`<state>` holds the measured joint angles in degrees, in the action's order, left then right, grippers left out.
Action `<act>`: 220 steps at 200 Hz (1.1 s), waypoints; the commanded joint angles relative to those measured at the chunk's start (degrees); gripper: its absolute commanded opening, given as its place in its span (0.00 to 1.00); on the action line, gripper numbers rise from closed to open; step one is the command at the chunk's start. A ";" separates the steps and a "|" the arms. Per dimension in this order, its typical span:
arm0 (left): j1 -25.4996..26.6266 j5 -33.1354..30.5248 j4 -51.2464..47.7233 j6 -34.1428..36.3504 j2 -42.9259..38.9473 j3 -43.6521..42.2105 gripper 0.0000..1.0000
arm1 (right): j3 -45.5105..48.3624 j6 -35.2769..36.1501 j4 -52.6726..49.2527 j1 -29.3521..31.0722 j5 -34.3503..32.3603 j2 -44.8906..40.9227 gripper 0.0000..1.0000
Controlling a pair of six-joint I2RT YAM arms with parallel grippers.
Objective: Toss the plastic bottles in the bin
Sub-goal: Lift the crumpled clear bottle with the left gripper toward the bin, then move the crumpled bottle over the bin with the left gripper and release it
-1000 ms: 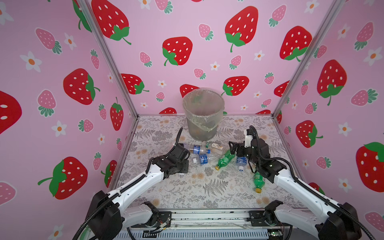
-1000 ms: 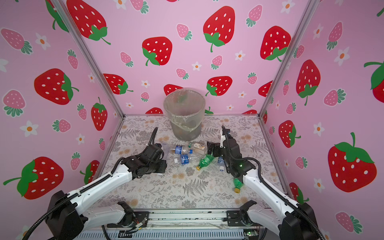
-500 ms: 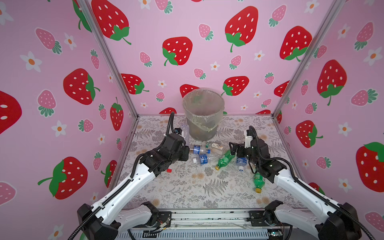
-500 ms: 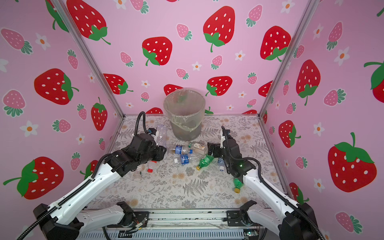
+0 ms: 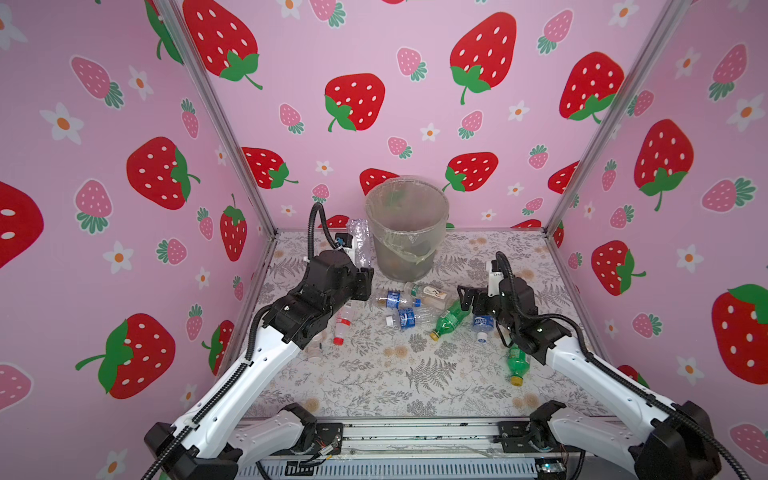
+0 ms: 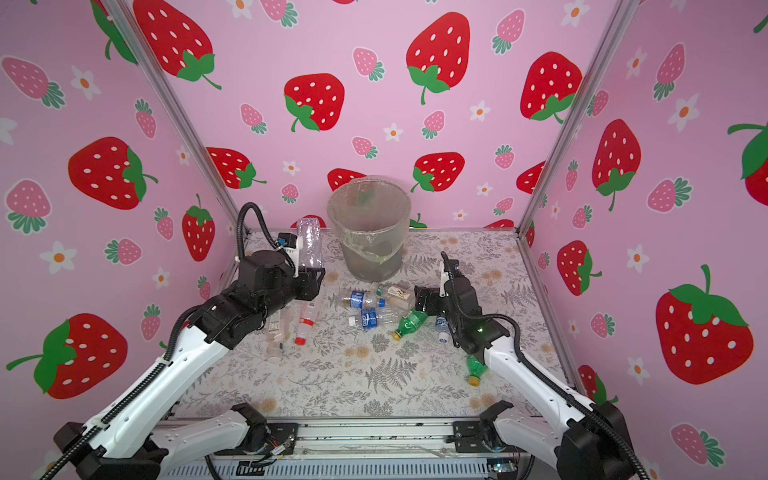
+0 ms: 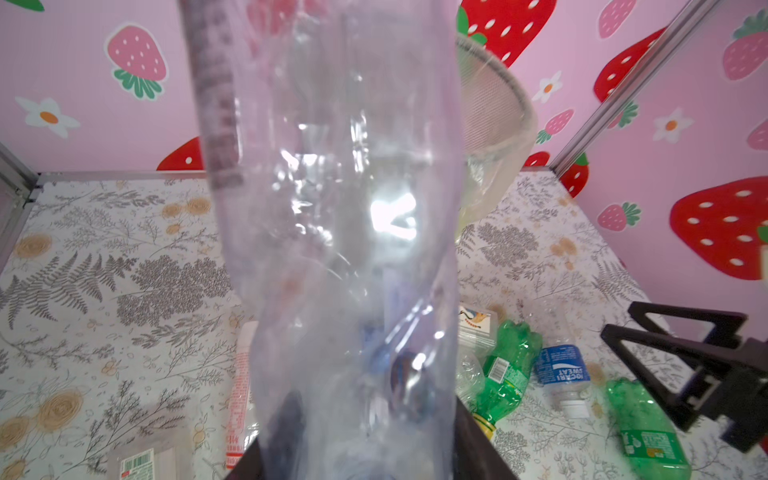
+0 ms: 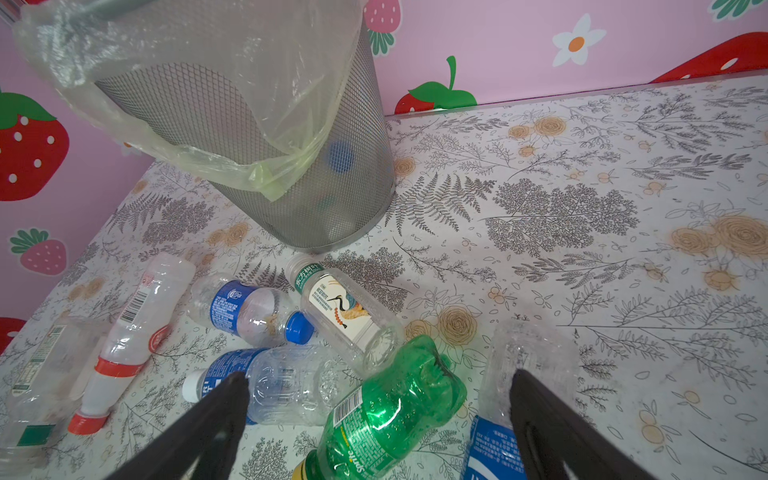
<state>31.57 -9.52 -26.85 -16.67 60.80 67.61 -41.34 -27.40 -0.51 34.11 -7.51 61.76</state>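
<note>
My left gripper [image 5: 360,274] [image 7: 361,449] is shut on a clear crumpled plastic bottle [image 5: 359,243] [image 7: 340,208], held upright above the table just left of the bin [image 5: 407,224] [image 6: 368,224]. The bin is grey mesh with a clear liner and has bottles inside. My right gripper [image 5: 467,297] [image 8: 378,376] stands open and empty well above a green bottle [image 5: 451,316] [image 8: 395,411], which lies on the table, untouched. Around it lie blue-labelled bottles [image 8: 245,309] [image 8: 282,384] [image 8: 498,449] and a white-labelled bottle [image 8: 340,311].
A red-capped bottle [image 5: 343,321] and a clear one [image 6: 276,332] lie on the table under the left arm. A second green bottle [image 5: 517,365] lies by the right forearm. Pink walls close in the left, back and right sides.
The left arm has risen from the table with the clear bottle and moved back toward the left side of the bin. The right arm has stayed still and open.
</note>
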 commanded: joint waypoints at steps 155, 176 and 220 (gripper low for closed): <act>-3.03 9.62 11.47 5.25 5.73 7.46 0.50 | -0.40 0.06 0.51 -0.45 -0.21 0.98 0.99; -4.09 12.62 12.63 6.31 15.18 18.01 0.53 | -0.47 0.14 0.46 -0.61 0.00 0.71 0.99; -9.17 22.88 -0.38 0.52 45.37 55.94 0.65 | -1.11 0.07 -0.16 -0.80 0.21 -0.34 0.99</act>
<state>25.08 5.28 -17.67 -13.50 91.94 105.14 -41.34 -27.20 -0.47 33.71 -7.44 62.50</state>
